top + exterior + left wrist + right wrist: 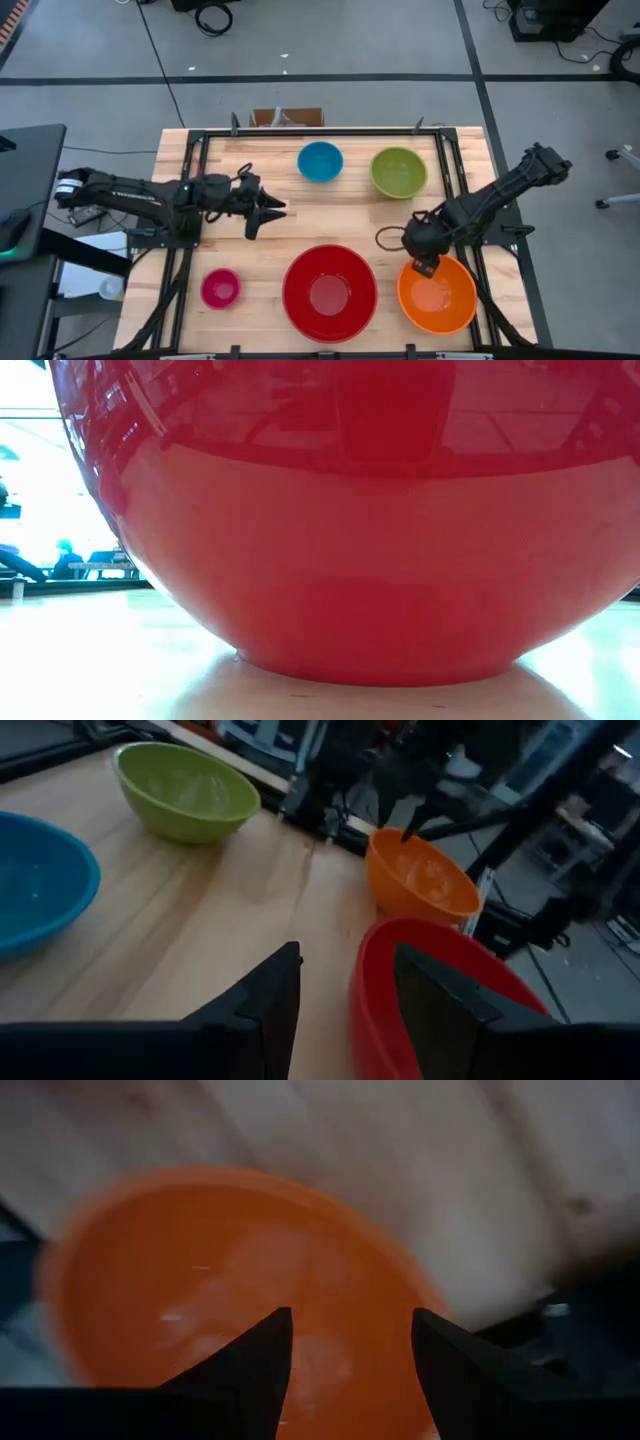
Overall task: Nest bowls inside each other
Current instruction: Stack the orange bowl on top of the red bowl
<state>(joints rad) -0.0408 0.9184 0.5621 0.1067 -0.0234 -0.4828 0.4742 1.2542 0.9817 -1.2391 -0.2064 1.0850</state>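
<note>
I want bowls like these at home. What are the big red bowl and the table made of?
The red bowl looks like smooth, glossy plastic: in the low view its side mirrors the room. Glazed ceramic can't be ruled out. The table looks like pale wood with a matte finish: plank seams and grain show.

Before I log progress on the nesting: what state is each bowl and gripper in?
Red bowl: upright, empty.
Orange bowl: upright, empty.
Olive-green bowl: upright, empty.
Blue bowl: upright, empty.
Magenta-pink bowl: upright, empty.
Right gripper: open, at orange bowl's rim.
Left gripper: open, empty.
</note>
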